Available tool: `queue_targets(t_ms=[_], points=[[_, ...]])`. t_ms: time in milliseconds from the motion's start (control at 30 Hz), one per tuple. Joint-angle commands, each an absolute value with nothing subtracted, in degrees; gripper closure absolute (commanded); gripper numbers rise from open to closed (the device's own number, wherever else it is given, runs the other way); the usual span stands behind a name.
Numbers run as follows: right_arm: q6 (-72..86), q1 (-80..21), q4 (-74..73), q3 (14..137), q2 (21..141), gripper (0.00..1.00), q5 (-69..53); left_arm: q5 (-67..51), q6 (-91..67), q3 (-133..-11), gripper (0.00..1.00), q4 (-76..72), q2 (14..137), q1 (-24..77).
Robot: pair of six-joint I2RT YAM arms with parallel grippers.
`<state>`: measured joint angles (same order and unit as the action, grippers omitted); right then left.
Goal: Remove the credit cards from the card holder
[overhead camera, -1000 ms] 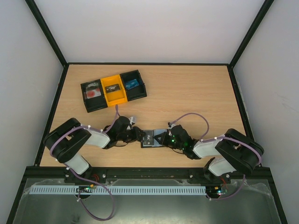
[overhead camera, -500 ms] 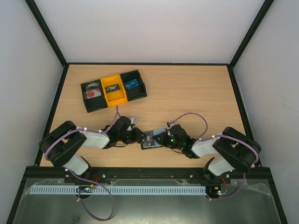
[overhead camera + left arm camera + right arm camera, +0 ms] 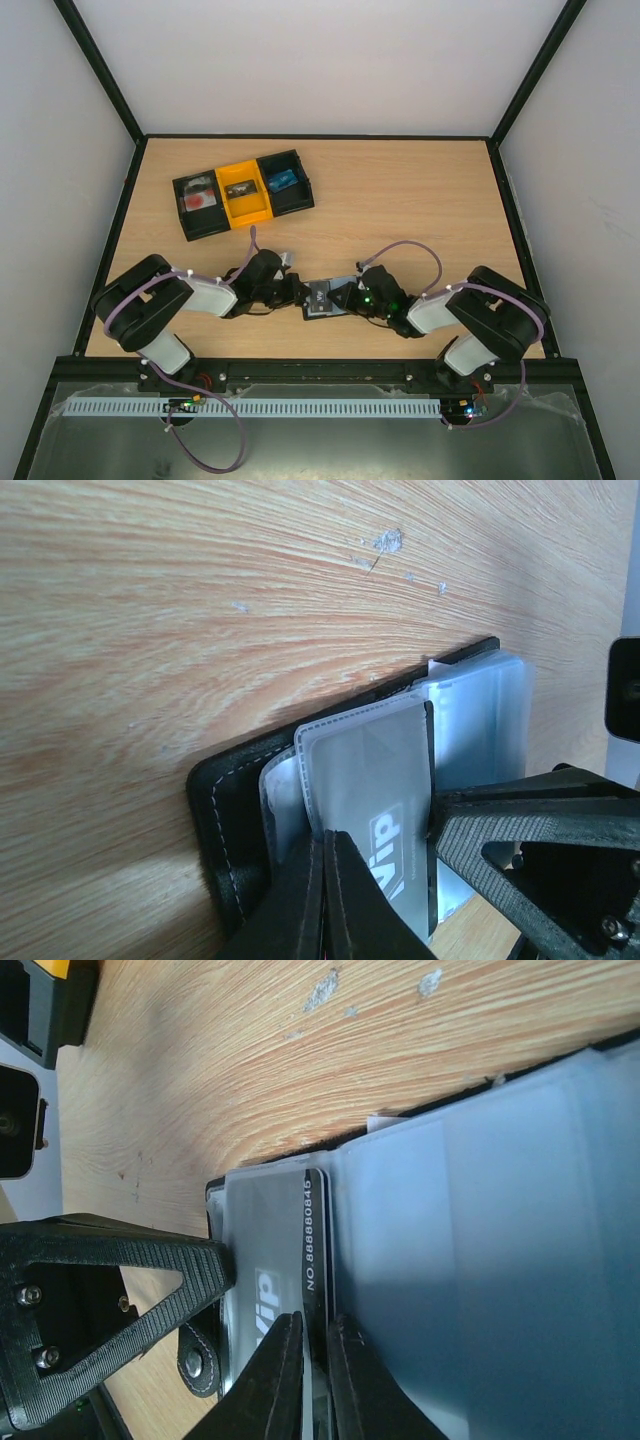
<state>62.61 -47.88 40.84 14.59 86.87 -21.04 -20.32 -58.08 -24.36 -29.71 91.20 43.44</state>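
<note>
The card holder (image 3: 321,298) lies open near the table's front edge, between my two grippers. In the left wrist view its black cover (image 3: 222,810) and clear pocket sleeves show. My left gripper (image 3: 326,842) is shut on the edge of one sleeve, beside a dark credit card (image 3: 385,780) marked "vip". In the right wrist view my right gripper (image 3: 315,1325) is pinched on the long edge of that credit card (image 3: 262,1245), which has a number printed along it. The grey-blue pocket panels (image 3: 520,1210) spread to the right. In the top view the left gripper (image 3: 298,293) and right gripper (image 3: 346,297) face each other.
A black-and-yellow three-compartment tray (image 3: 252,217) stands at the back left with small items in it. The left gripper's ribbed finger (image 3: 120,1280) sits close beside the card in the right wrist view. Black frame rails border the table.
The left gripper shut on the sleeve edge. Both arms shifted slightly, and the card holder has barely moved.
</note>
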Motion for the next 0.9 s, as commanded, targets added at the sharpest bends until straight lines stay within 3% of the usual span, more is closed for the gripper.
queue_targets(t_ms=[0,67,400,567,867], points=[[63.32,-47.51,45.65,14.24,89.21,0.93,-22.74,-19.0,-57.72,-22.88,0.97,-27.1,93.67,43.76],[64.05,-47.26,47.82,13.43,89.6,0.97,-23.45,-18.69,-57.7,-22.72,0.97,-26.99,93.77,43.77],[64.81,-45.51,51.66,9.22,85.87,0.98,-24.02,-17.52,-56.55,-23.76,0.74,-23.65,92.84,42.81],[65.35,-45.47,53.09,9.25,86.47,0.98,-24.99,-17.27,-56.46,-23.33,0.68,-23.11,91.19,42.71],[64.91,-45.08,49.3,7.95,83.16,0.98,-22.33,-17.0,-55.98,-23.28,0.75,-23.04,91.41,42.54]])
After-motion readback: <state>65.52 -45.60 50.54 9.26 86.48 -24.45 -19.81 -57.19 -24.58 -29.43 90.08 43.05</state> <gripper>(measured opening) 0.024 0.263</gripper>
